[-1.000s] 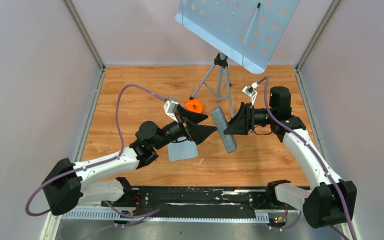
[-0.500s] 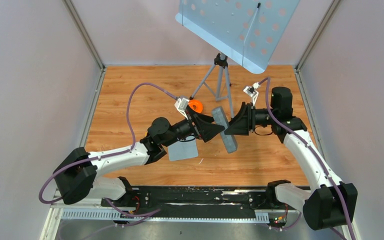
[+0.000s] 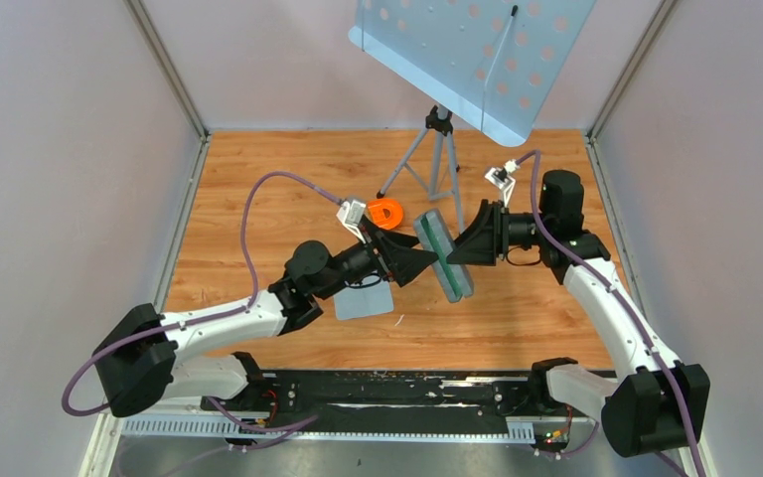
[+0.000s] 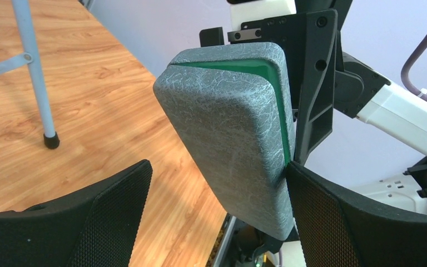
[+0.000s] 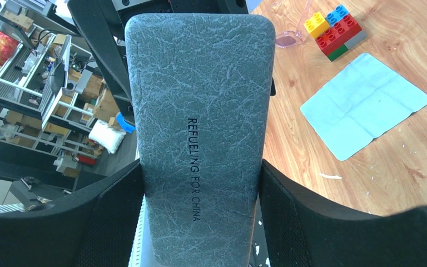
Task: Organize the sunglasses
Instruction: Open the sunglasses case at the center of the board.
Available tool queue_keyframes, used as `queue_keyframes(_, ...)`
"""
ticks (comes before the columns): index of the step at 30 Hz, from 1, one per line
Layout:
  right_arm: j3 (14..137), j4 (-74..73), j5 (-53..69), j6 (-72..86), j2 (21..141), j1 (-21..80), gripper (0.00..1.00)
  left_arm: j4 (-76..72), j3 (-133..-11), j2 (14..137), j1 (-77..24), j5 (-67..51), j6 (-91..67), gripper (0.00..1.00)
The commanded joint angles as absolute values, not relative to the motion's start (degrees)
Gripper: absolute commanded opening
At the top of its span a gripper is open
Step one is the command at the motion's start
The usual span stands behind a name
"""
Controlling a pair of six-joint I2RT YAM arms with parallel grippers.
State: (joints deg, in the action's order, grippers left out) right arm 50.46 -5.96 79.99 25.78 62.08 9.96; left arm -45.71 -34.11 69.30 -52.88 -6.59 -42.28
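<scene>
The grey case (image 3: 444, 255) is held off the table between the arms, its lid slightly ajar with a green strip showing. My right gripper (image 5: 201, 166) is shut on the case (image 5: 200, 111), its fingers pressing the two long sides. My left gripper (image 4: 218, 167) is open around the case's (image 4: 228, 150) near end. Its right finger (image 4: 356, 222) touches the case's edge at the green seam and its left finger stands apart. The pale pink sunglasses (image 5: 290, 38) lie on the wood beside coloured toy bricks (image 5: 336, 30). I cannot make the sunglasses out in the top view.
A blue-grey cloth (image 3: 363, 300) lies flat under the left arm and also shows in the right wrist view (image 5: 364, 103). An orange object (image 3: 387, 212) sits behind the left gripper. A tripod (image 3: 437, 159) with a perforated blue board (image 3: 467, 55) stands at the back.
My left gripper has reached the case and then drawn back slightly. The case, shut before, now stands slightly open with green showing. The right gripper has kept its hold.
</scene>
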Motion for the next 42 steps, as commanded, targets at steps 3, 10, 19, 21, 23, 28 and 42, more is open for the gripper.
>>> queue_keyframes(3,52.3,-2.8,88.2,28.9,59.7,9.3,0.0,-32.0,-32.2,69.9,-52.7,1.7,-38.0,0.92)
queue_keyframes(10,52.4,-2.9,89.0,28.9,59.1,9.4,0.0,-22.3,-35.7,72.1,-52.7,7.8,-37.6,0.91)
queue_keyframes(19,52.1,-2.9,88.9,28.6,59.0,9.3,0.0,-13.6,-35.3,72.0,-52.7,12.5,-39.7,0.9)
queue_keyframes(21,52.1,-2.9,88.8,28.6,59.0,9.3,0.0,-11.6,-35.1,72.0,-52.6,13.3,-40.4,0.9)
queue_keyframes(23,51.7,-2.9,88.6,28.4,58.9,9.3,0.0,-11.3,-34.8,72.0,-52.7,13.5,-40.8,0.9)
queue_keyframes(28,51.4,-2.9,88.5,28.3,58.9,9.3,0.0,-6.8,-36.8,72.6,-52.6,15.3,-41.3,0.9)
queue_keyframes(42,48.1,-8.1,79.6,21.5,60.3,8.1,0.0,-5.3,-38.5,62.7,-52.7,12.6,-33.6,0.92)
